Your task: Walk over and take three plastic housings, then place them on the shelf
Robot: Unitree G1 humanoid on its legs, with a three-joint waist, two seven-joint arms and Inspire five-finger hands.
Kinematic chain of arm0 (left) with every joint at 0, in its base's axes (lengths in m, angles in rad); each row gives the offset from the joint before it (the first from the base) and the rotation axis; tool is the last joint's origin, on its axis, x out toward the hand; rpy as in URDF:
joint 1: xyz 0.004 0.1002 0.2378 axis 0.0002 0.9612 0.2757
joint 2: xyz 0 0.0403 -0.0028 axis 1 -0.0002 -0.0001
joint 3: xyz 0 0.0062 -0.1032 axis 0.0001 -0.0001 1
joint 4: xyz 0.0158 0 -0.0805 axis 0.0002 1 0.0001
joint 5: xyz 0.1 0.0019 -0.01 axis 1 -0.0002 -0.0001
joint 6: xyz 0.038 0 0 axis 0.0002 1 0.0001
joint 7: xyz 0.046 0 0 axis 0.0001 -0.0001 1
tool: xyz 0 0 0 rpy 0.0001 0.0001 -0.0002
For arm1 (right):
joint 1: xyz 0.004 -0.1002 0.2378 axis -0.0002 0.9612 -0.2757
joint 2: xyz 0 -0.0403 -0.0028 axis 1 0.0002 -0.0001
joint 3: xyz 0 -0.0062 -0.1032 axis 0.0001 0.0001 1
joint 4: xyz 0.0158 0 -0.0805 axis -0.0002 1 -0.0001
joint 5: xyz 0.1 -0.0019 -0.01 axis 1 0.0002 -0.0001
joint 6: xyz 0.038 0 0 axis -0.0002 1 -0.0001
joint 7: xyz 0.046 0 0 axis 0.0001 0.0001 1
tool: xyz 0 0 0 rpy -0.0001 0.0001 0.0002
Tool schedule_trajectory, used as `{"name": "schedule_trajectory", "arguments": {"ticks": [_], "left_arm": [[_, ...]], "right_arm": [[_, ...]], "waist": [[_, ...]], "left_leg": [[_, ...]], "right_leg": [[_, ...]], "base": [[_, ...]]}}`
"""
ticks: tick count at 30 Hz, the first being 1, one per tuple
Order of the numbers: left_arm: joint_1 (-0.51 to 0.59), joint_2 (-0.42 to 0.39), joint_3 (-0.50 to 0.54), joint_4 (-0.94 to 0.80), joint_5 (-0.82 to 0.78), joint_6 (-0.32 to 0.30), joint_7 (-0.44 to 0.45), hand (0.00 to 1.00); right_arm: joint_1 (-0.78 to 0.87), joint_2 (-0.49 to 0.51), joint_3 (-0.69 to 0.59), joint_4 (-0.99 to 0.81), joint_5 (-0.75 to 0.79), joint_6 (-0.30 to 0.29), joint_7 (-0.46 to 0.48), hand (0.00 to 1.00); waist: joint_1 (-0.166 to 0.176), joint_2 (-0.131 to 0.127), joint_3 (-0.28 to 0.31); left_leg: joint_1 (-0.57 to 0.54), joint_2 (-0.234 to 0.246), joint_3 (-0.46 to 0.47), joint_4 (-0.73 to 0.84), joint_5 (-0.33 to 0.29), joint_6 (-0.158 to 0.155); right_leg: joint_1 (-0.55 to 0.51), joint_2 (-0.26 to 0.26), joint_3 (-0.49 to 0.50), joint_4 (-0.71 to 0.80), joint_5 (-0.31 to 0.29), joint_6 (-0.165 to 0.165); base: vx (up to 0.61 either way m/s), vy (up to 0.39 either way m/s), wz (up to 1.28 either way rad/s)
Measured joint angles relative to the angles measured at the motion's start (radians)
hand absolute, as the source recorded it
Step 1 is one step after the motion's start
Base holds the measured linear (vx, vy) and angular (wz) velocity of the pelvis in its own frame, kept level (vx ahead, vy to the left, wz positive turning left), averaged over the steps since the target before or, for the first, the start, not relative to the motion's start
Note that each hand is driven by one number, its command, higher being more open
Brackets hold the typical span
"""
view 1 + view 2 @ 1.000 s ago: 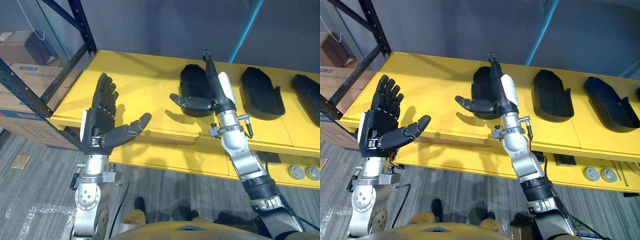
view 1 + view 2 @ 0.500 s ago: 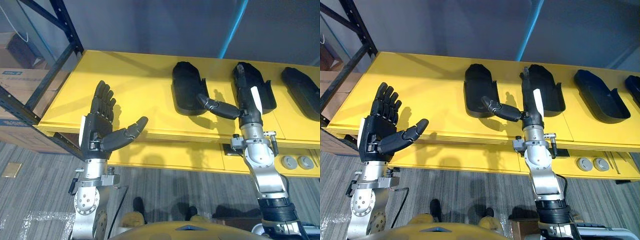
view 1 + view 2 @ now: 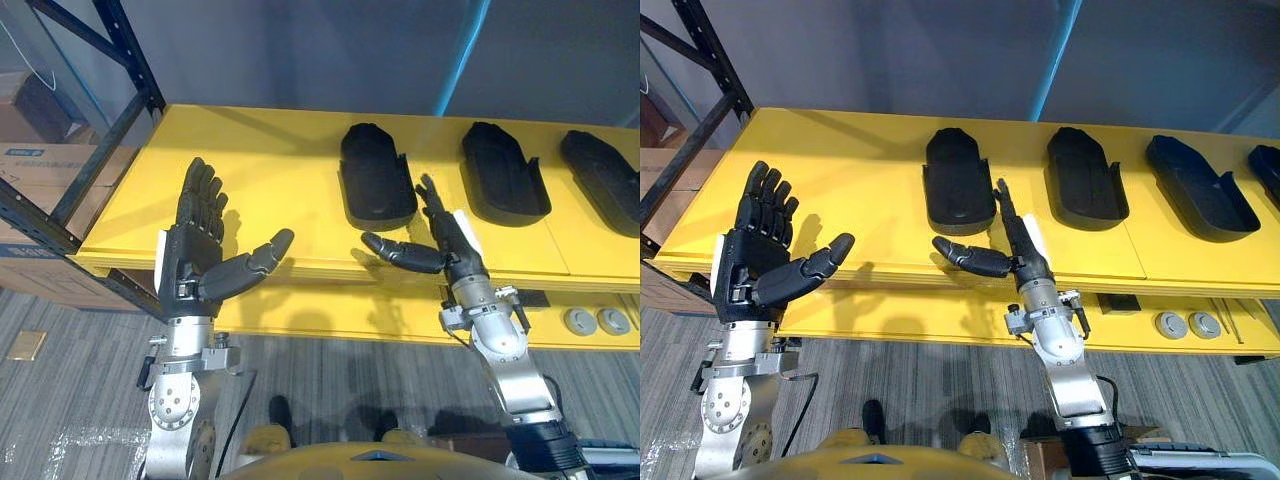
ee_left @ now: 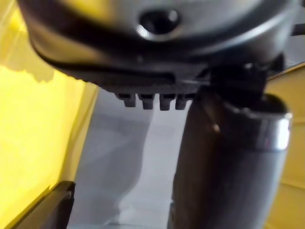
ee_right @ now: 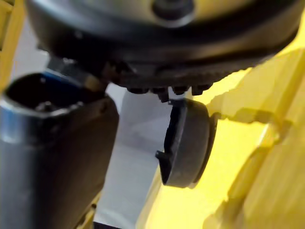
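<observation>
Right hand point(image 3: 453, 245) back at yellow table point(image 3: 270, 170) edge, splayed, empty; left hand point(image 3: 192, 262) likewise.

1. Four black plastic housings lie in a row on the yellow table point(image 3: 270, 165): the left housing point(image 3: 376, 186), the middle housing point(image 3: 503, 186), the right housing point(image 3: 606, 192) and a fourth, which the picture's edge cuts off.
2. The left hand point(image 3: 192, 268) is raised before the table's near left corner, fingers straight and thumb spread, holding nothing.
3. The right hand point(image 3: 456, 252) hangs over the table's front edge, near the left housing, fingers straight and empty.
4. A dark metal rack point(image 3: 134, 64) and cardboard boxes point(image 3: 30, 162) stand at the left.
</observation>
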Motion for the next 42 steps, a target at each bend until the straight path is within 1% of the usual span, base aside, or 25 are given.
{"name": "schedule_trajectory", "arguments": {"ticks": [5, 6, 8, 10, 18, 22, 25, 26, 28, 29, 30, 31, 32, 33, 34, 35, 37, 39, 42], "left_arm": [[0.001, 0.000, 0.001, -0.005, 0.003, 0.000, -0.006, 1.00], [0.002, 0.000, 0.001, -0.005, 0.005, 0.000, -0.006, 1.00], [0.001, 0.000, 0.001, -0.005, 0.005, 0.000, -0.005, 1.00], [0.002, 0.000, 0.001, -0.005, 0.006, 0.000, 0.001, 1.00], [0.005, -0.002, 0.000, -0.005, 0.007, 0.000, 0.014, 1.00], [0.011, -0.002, 0.000, -0.005, 0.008, -0.001, 0.014, 1.00], [0.032, -0.002, 0.000, -0.005, 0.008, -0.001, 0.018, 1.00], [0.036, -0.002, -0.001, -0.005, 0.008, -0.001, 0.020, 1.00], [0.042, -0.002, -0.002, -0.005, 0.008, -0.001, 0.033, 1.00], [0.042, -0.002, -0.001, -0.005, 0.007, -0.002, 0.034, 1.00], [0.042, -0.002, -0.002, -0.005, 0.007, -0.002, 0.034, 1.00], [0.042, -0.002, -0.002, -0.005, 0.007, -0.002, 0.034, 1.00], [0.042, -0.001, -0.002, -0.005, 0.007, -0.002, 0.033, 1.00], [0.042, -0.001, -0.002, -0.005, 0.007, -0.002, 0.032, 1.00], [0.041, -0.001, -0.002, -0.005, 0.007, -0.002, 0.031, 1.00], [0.041, 0.001, -0.002, -0.005, 0.007, -0.002, 0.028, 1.00], [0.041, 0.004, -0.006, -0.005, 0.007, -0.002, 0.026, 1.00], [0.041, 0.013, -0.019, -0.004, 0.007, -0.002, 0.026, 1.00], [0.041, 0.020, -0.030, -0.001, 0.007, -0.002, 0.025, 1.00]], "right_arm": [[0.003, 0.000, 0.021, 0.000, 0.025, 0.000, 0.019, 1.00], [0.003, 0.000, 0.033, 0.000, 0.026, 0.000, 0.021, 1.00], [0.002, 0.000, 0.051, 0.000, 0.027, 0.000, 0.023, 1.00], [0.002, 0.000, 0.064, 0.000, 0.027, -0.003, 0.023, 1.00], [0.002, 0.002, 0.122, 0.001, 0.026, -0.019, 0.015, 1.00], [0.003, 0.027, 0.137, 0.004, 0.011, -0.019, -0.058, 1.00], [0.003, 0.031, 0.131, 0.003, -0.072, -0.023, -0.132, 1.00], [0.003, 0.031, 0.127, 0.002, -0.090, -0.026, -0.143, 1.00], [0.003, 0.031, 0.102, 0.001, -0.163, -0.062, -0.186, 1.00], [0.003, 0.030, 0.080, -0.017, -0.221, -0.098, -0.214, 1.00], [0.003, 0.029, 0.071, -0.031, -0.234, -0.113, -0.224, 1.00], [0.003, 0.029, 0.057, -0.050, -0.273, -0.147, -0.240, 1.00], [0.003, 0.026, 0.041, -0.083, -0.313, -0.189, -0.251, 1.00], [0.004, 0.024, 0.034, -0.101, -0.331, -0.210, -0.251, 1.00], [0.003, 0.014, 0.029, -0.134, -0.339, -0.250, -0.250, 1.00], [0.002, 0.002, 0.030, -0.160, -0.375, -0.274, -0.247, 1.00], [-0.003, -0.026, 0.049, -0.169, -0.400, -0.296, -0.241, 1.00], [-0.005, -0.050, 0.081, -0.163, -0.437, -0.296, -0.241, 1.00], [-0.031, -0.072, 0.137, -0.109, -0.483, -0.294, -0.240, 1.00]], "waist": [[-0.003, 0.004, 0.000], [-0.003, 0.004, 0.000], [-0.003, 0.004, 0.000], [-0.003, 0.004, 0.000], [-0.001, 0.004, 0.000], [0.000, 0.004, 0.000], [0.000, 0.002, 0.001], [0.000, 0.001, 0.001], [0.001, 0.000, 0.002], [0.001, 0.000, 0.002], [0.001, -0.001, 0.002], [0.001, -0.002, 0.003], [-0.001, -0.003, 0.004], [-0.001, -0.004, 0.004], [-0.002, -0.007, 0.005], [-0.001, -0.010, 0.005], [0.002, -0.016, 0.005], [0.005, -0.019, 0.007], [0.006, -0.020, 0.007]], "left_leg": [[-0.013, 0.001, -0.005, 0.001, 0.003, 0.001], [-0.013, 0.001, -0.005, 0.001, 0.007, 0.007], [-0.012, 0.001, -0.006, 0.001, 0.006, 0.006], [-0.012, 0.001, -0.006, 0.001, 0.006, 0.006], [-0.001, 0.001, -0.006, 0.000, 0.004, 0.004], [0.000, 0.001, -0.006, -0.003, 0.002, 0.001], [0.000, 0.000, -0.005, -0.002, 0.003, 0.001], [0.000, 0.001, -0.005, -0.002, 0.003, 0.001], [0.000, 0.001, -0.005, 0.000, 0.005, 0.005], [-0.001, 0.001, -0.005, 0.000, 0.006, 0.005], [-0.001, 0.001, -0.005, 0.000, 0.005, 0.005], [-0.001, 0.001, -0.005, 0.000, 0.005, 0.005], [-0.001, 0.001, -0.005, 0.000, 0.005, 0.005], [-0.001, 0.001, -0.004, 0.000, 0.005, 0.005], [-0.001, 0.002, -0.004, 0.000, 0.005, 0.005], [-0.001, 0.003, -0.005, 0.000, 0.005, 0.005], [-0.001, 0.003, -0.006, 0.000, 0.005, 0.005], [-0.002, 0.002, -0.008, 0.000, 0.005, 0.005], [-0.008, 0.000, -0.018, 0.000, 0.009, 0.009]], "right_leg": [[-0.010, 0.002, -0.002, -0.001, 0.001, 0.000], [-0.011, 0.002, -0.002, -0.001, 0.001, 0.000], [-0.009, 0.002, -0.002, 0.000, 0.006, 0.007], [-0.009, 0.002, -0.003, 0.000, 0.006, 0.007], [0.002, 0.001, -0.003, 0.002, 0.000, -0.001], [0.002, 0.001, -0.002, 0.002, -0.002, -0.001], [0.002, 0.001, -0.002, 0.002, -0.002, -0.001], [0.002, 0.001, -0.002, 0.002, -0.002, -0.001], [0.002, 0.001, -0.002, 0.001, -0.001, 0.000], [0.002, 0.001, -0.002, 0.001, -0.001, 0.000], [0.002, 0.001, -0.002, 0.000, -0.001, 0.000], [0.002, 0.002, -0.002, 0.000, -0.001, 0.000], [0.002, 0.002, -0.001, 0.000, -0.001, 0.000], [0.002, 0.002, -0.001, 0.000, -0.001, 0.000], [0.002, 0.003, -0.001, 0.000, -0.001, 0.001], [0.002, 0.003, -0.001, 0.000, 0.000, 0.001], [0.003, 0.003, -0.003, 0.001, 0.000, 0.002], [0.003, 0.003, -0.005, 0.001, 0.000, 0.001], [0.004, 0.001, -0.016, 0.002, -0.001, 0.001]], "base": [[0.00, 0.001, 0.03], [0.00, 0.000, 0.00], [0.00, 0.000, 0.00], [0.00, 0.000, 0.00], [0.00, 0.000, 0.00], [0.00, 0.000, 0.00], [0.00, 0.000, 0.00], [0.00, 0.000, 0.00], [0.00, 0.000, 0.00], [0.00, 0.000, 0.00], [0.00, 0.000, 0.00], [0.00, 0.000, 0.00], [0.00, 0.000, 0.00], [0.00, 0.000, 0.00], [0.00, 0.000, 0.00], [0.00, 0.000, 0.00], [0.00, 0.000, 0.00], [0.00, 0.000, 0.05], [0.00, 0.000, 0.09]]}}
